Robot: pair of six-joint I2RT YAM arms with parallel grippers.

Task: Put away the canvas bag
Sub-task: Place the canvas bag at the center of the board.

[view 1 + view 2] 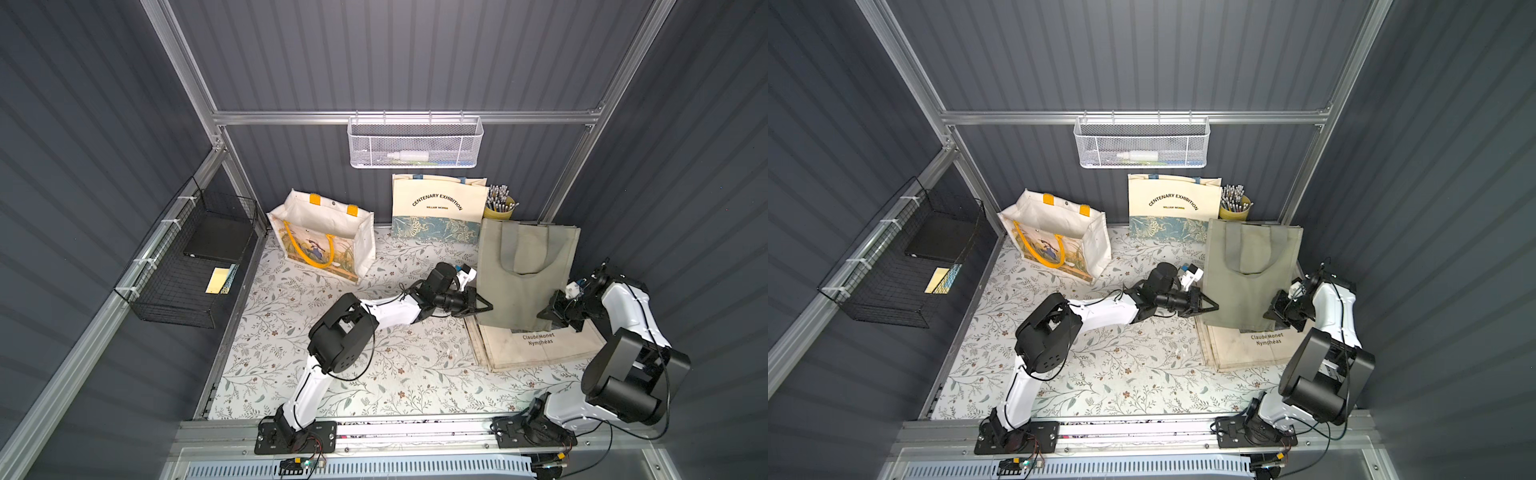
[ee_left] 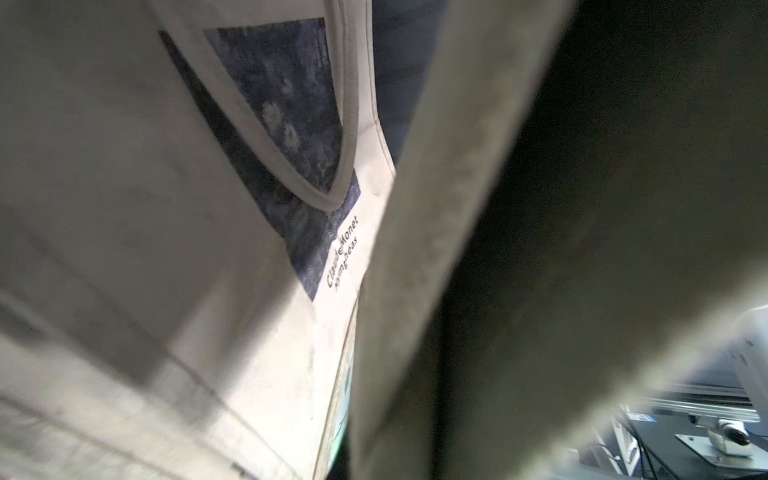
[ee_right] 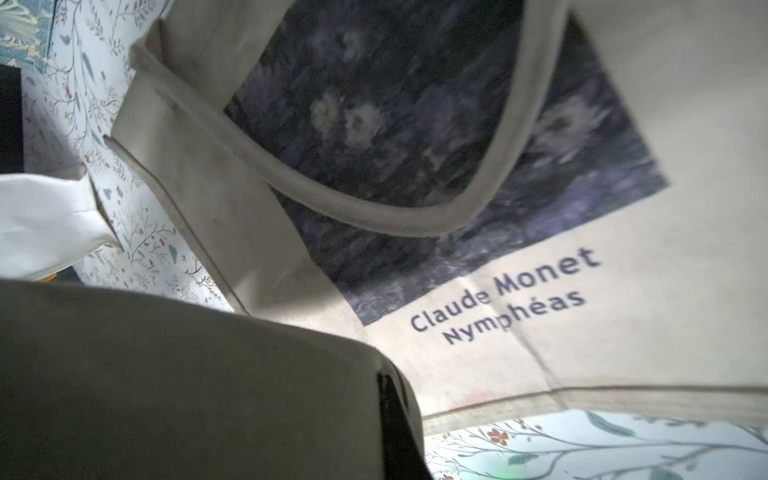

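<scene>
Jaws pinched tight on cloth on both sides: left gripper point(image 1: 482, 308) on the near-left corner of the green bag point(image 1: 525, 266), right gripper point(image 1: 549, 312) on the near-right corner. The bag is spread between them with its handles lying on its face, raised over the Monet bag point(image 1: 540, 349), which lies flat on the table point(image 1: 415, 374) at about 4 o'clock. Pen cup point(image 1: 498, 205) sits just past the far edge at 1 o'clock. Open tote point(image 1: 328, 232) at 11 o'clock, well apart.

Step looks like carry — do it well by moving both arms together, holding the span taut, and lifting the far edge clear of cup and Monet bag. No dragging.
</scene>
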